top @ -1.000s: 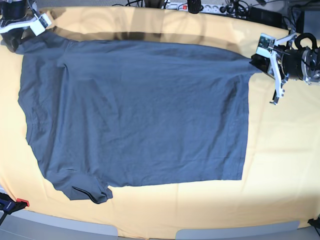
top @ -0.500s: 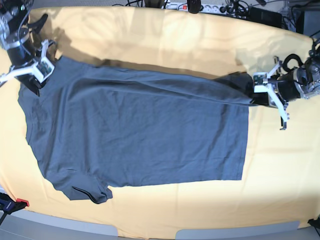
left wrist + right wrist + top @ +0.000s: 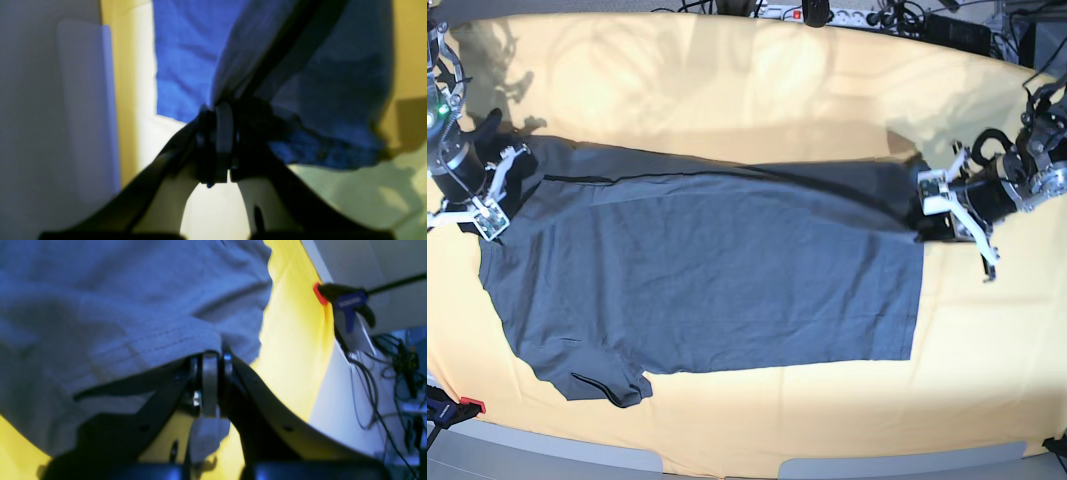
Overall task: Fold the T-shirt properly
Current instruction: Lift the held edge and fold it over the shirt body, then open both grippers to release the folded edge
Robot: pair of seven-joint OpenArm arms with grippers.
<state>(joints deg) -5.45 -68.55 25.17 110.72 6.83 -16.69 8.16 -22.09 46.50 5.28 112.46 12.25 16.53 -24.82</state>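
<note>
Both jaws are clenching the T-shirt (image 3: pixel 717 270) far edge; uneven pulling by left gripper (image 3: pixel 927 208) or right gripper (image 3: pixel 495 195) risks skewing the fold.

We had both arms stretched out above the table, left gripper (image 3: pixel 935 212) and right gripper (image 3: pixel 489 190) each clamped tight on fabric.

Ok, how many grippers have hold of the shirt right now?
2. The left gripper pinches the T-shirt at its far hem corner; the right gripper pinches its far shoulder end.
</note>
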